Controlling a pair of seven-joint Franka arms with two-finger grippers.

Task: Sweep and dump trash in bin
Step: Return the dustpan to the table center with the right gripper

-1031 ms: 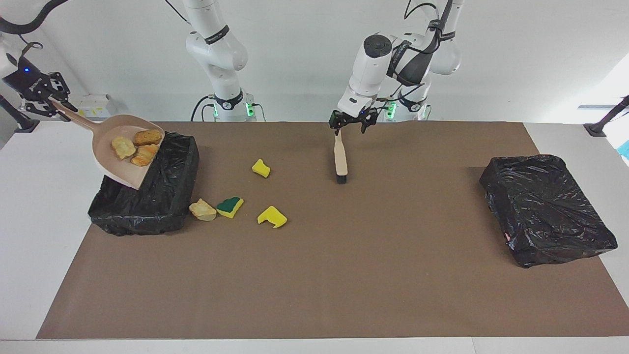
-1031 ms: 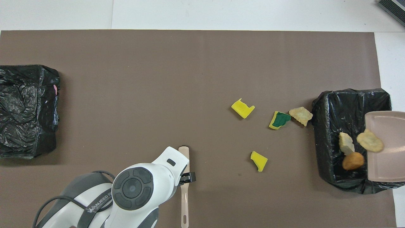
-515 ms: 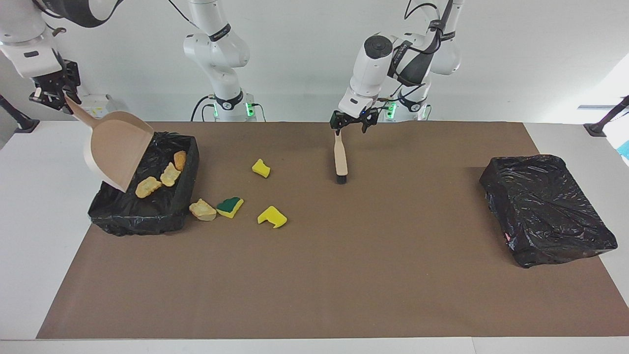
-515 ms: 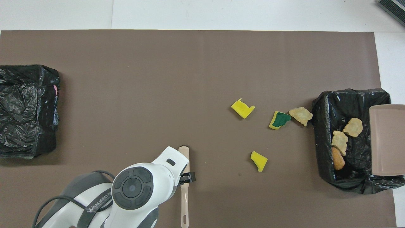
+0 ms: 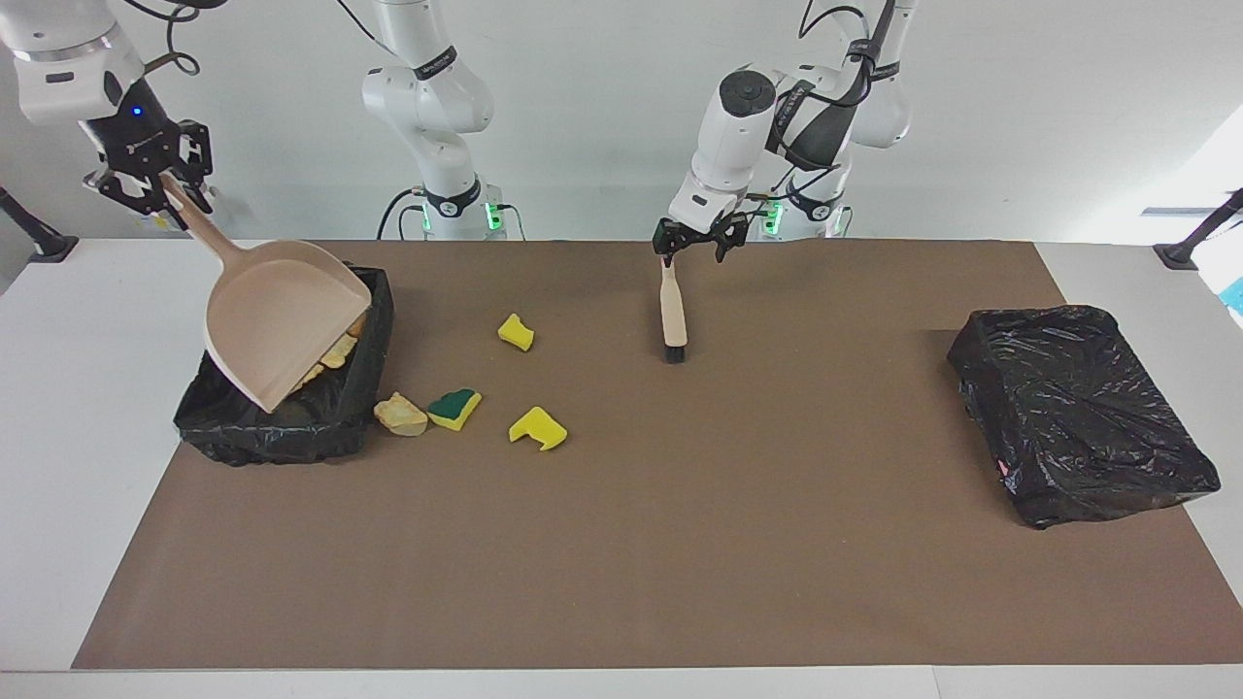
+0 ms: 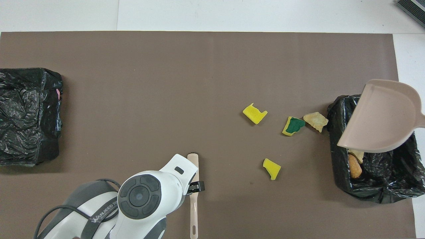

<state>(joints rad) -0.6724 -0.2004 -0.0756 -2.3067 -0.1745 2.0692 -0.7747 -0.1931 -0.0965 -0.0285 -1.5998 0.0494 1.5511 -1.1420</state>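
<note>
Now right gripper [image 5: 148, 191] jaws pinch the dustpan [image 5: 277, 325]; tan, yellow trash [image 5: 427, 411] lies crumbly.

1. desk [image 5: 58, 408]: white, under a plain brown mat [image 5: 680, 524].
2. two bins [image 5: 291, 427] [image 5: 1078, 417]: glossy black liners.
3. dustpan [image 5: 277, 320] and brush [image 5: 671, 306]: beige; brush bristles black.
4. scraps: two yellow sponge pieces [image 5: 537, 427] [image 5: 516, 331], one green-topped yellow piece [image 5: 453, 407], tan crusty chunk [image 5: 400, 415].

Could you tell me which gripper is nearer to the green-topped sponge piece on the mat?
The left gripper is nearer. The right gripper holds the dustpan up over the bin; the left gripper is over the brush, toward the table's middle. The green-topped sponge piece lies between them.
</note>
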